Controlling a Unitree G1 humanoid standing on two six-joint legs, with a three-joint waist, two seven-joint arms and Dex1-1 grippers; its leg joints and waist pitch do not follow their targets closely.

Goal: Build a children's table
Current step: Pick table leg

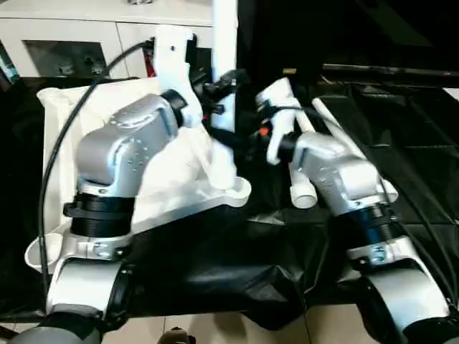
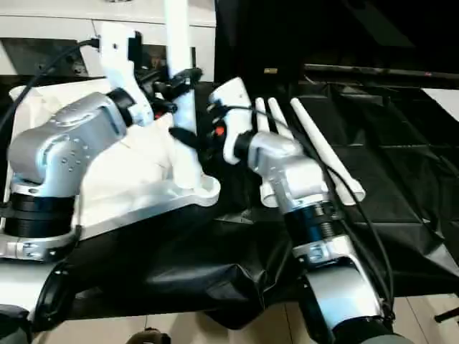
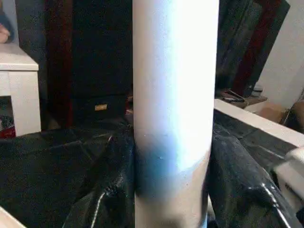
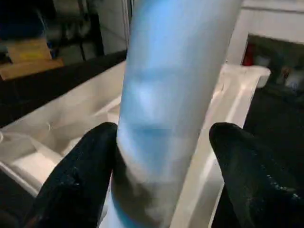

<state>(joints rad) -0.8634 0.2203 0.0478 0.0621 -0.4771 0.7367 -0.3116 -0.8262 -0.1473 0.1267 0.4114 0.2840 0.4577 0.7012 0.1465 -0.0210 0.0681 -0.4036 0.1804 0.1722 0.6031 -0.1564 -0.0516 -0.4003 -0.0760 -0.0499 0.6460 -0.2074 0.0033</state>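
No text, label, brand, number or sign can be read anywhere. A small gold-coloured plate [image 3: 100, 107] is seen on the dark cabinet front [image 3: 90, 57], but whatever is printed on it cannot be made out. A small gold-coloured mark [image 1: 289, 71] on the dark furniture behind the black-covered table is likewise illegible.
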